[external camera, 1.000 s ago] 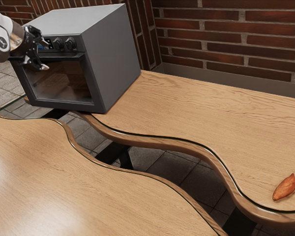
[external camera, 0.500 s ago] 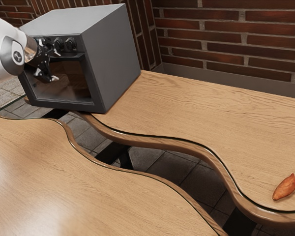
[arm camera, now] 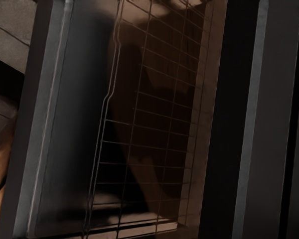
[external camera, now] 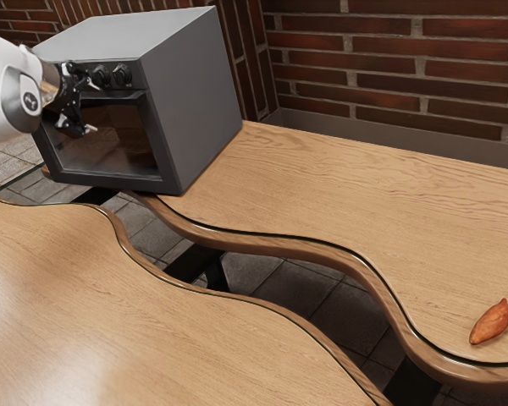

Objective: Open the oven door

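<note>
My gripper (external camera: 92,107) is in front of the oven's upper front in the exterior view, its two fingers spread apart, one higher and one lower, with nothing seen held. The grey oven (external camera: 190,101) stands on the table with its door (external camera: 110,180) shut. A dark ledge, seemingly the handle (external camera: 123,99), runs along the door's top edge beside the fingers; whether they touch it I cannot tell. Through the door's glass (arm camera: 154,129) in the wrist view a wire rack is visible, and a long dark bar (arm camera: 250,119) runs parallel to the window.
Two knobs (external camera: 121,74) sit above the door. The wavy-edged wooden table (external camera: 339,186) carries an orange-brown sweet potato (external camera: 492,321) far to the exterior view's right. A second wooden surface (external camera: 135,330) lies nearer the camera, across a gap. A brick wall (external camera: 389,68) rises behind.
Over the past second my hand has moved toward the exterior view's right and lower across the oven's front. Most recently it has tilted, its fingertips rising slightly. The door has not moved.
</note>
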Action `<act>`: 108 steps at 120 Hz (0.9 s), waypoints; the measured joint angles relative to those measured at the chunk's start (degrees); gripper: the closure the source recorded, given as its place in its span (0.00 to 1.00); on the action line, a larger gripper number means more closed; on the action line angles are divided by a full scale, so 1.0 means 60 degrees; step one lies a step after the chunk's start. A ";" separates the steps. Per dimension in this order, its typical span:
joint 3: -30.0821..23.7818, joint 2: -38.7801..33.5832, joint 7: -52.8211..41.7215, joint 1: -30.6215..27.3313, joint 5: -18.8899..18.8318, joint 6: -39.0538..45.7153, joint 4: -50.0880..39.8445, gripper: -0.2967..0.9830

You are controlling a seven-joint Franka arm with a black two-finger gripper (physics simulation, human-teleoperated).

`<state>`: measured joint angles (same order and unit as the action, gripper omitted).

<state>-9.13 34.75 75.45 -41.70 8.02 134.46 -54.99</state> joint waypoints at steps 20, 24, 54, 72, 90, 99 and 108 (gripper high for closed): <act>0.0002 0.0228 -0.0079 -0.0135 -0.0008 0.0376 0.0031 0.23; -0.0013 0.0325 -0.0090 -0.0148 -0.0007 0.0457 0.0108 0.23; -0.0154 0.0642 -0.0156 -0.0156 -0.0004 0.0892 0.0367 0.23; -0.0156 0.0826 -0.0180 -0.0143 -0.0003 0.1081 0.0301 0.23; -0.0056 0.0584 -0.0174 -0.0124 0.0048 0.1188 -0.0282 0.24; 0.0058 -0.0081 -0.0148 -0.0102 0.0234 0.1227 -0.1226 0.24; 0.0181 -0.0982 -0.0098 -0.0065 0.0222 0.1279 -0.2383 0.24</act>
<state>-8.04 28.85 74.86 -42.09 9.36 142.13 -69.29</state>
